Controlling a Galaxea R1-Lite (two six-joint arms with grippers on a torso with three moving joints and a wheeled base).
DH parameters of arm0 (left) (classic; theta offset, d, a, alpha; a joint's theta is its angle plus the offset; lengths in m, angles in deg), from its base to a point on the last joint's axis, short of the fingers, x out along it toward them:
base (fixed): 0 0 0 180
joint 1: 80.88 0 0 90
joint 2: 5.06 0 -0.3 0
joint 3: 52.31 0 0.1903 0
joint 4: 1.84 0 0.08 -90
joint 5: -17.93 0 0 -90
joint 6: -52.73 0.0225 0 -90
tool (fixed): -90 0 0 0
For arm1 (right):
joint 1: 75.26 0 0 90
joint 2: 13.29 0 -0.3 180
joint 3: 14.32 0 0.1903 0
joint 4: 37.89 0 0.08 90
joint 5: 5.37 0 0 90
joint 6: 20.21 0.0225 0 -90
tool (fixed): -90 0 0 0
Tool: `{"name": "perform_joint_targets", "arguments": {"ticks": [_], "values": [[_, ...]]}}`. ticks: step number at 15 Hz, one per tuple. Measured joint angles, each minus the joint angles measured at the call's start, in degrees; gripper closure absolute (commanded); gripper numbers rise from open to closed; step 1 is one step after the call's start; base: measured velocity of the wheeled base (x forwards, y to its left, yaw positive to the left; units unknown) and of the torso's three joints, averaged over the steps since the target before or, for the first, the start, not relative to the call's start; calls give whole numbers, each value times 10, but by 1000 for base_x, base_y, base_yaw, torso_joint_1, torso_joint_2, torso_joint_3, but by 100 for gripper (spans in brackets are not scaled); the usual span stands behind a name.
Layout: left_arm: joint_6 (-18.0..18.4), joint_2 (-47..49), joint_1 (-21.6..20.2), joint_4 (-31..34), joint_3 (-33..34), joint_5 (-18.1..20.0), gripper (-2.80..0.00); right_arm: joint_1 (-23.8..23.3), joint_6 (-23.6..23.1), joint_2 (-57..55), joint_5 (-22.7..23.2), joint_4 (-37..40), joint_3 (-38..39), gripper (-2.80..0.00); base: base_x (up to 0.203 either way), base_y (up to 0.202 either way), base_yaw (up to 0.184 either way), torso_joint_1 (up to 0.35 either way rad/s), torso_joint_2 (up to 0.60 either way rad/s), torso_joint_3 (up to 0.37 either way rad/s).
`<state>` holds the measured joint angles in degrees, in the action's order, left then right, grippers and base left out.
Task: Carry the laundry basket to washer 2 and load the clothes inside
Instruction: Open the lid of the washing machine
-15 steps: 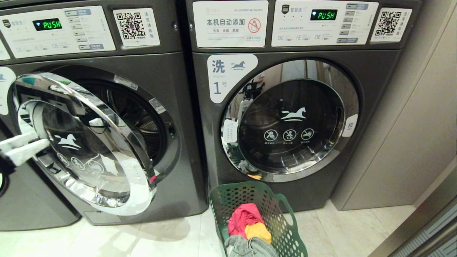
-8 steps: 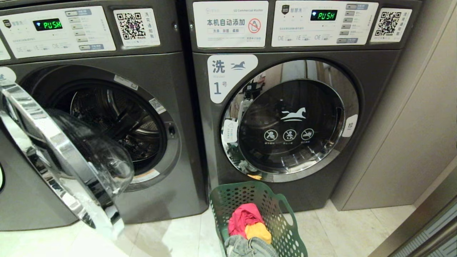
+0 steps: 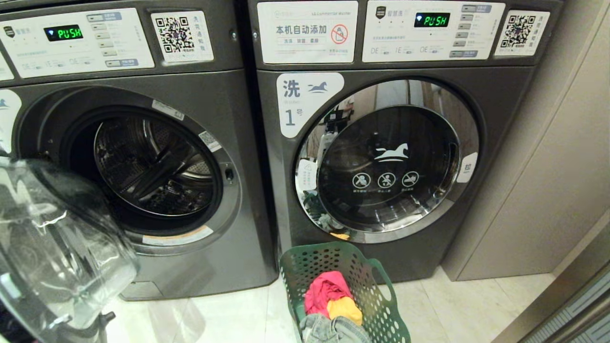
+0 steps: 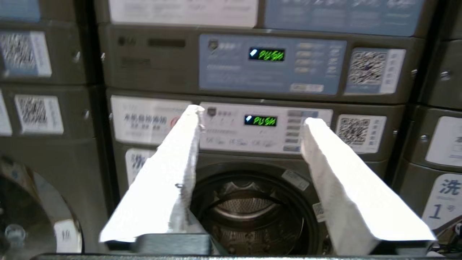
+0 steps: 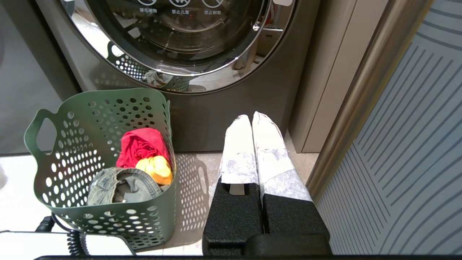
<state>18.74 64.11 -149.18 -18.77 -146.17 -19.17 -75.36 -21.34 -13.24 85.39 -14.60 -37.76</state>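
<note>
Head view runs from an open washer [image 3: 143,181] on the left to the washer labelled 1 [image 3: 381,157] on the right, which serves as the landmark. The open washer stands just left of washer 1, a narrow gap between them; its round door [image 3: 57,247] is swung fully out toward the camera, left of the bare steel drum [image 3: 152,166], and its own numeral label is cut off at the picture's edge, so I cannot read it. Both control panels show a green PUSH display [image 3: 431,19]. Washer 1's chrome-ringed glass door is shut.

On the floor [image 3: 228,314] just in front of washer 1, below its door's lower left, sits the laundry basket [image 3: 329,259], upright, holding a pink-red garment [image 3: 324,288], a yellow one [image 3: 344,308] and grey denim [image 3: 329,329].

Left wrist view shows the left gripper [image 4: 251,119] raised in front of the open washer, left of washer 1, its white-wrapped jaws spread apart with nothing between them.

Right wrist view shows the right gripper [image 5: 252,119] low near the floor, right of the basket and in front of washer 1's lower right, its jaws pressed together and empty.
</note>
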Motion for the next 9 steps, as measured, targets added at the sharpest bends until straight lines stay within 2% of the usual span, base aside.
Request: {"name": "perform_joint_targets", "arguments": {"ticks": [3,4,6,7,9], "values": [[0,-13,29,41,-71,-1,0,0,0,0,0,0,0,0,0,0,0,0,0,0],[0,-15,40,82,-101,-1,0,0,0,0,0,0,0,0,0,0,0,0,0,0],[5,-19,65,212,-161,-6,0,0,0,0,0,0,0,0,0,0,0,0,0,0],[21,-20,87,288,-190,-18,0,0,0,0,0,0,0,0,0,0,0,0,0,0],[98,-18,161,417,-216,-76,0,0,0,0,0,0,0,0,0,0,0,0,0,0]]}}
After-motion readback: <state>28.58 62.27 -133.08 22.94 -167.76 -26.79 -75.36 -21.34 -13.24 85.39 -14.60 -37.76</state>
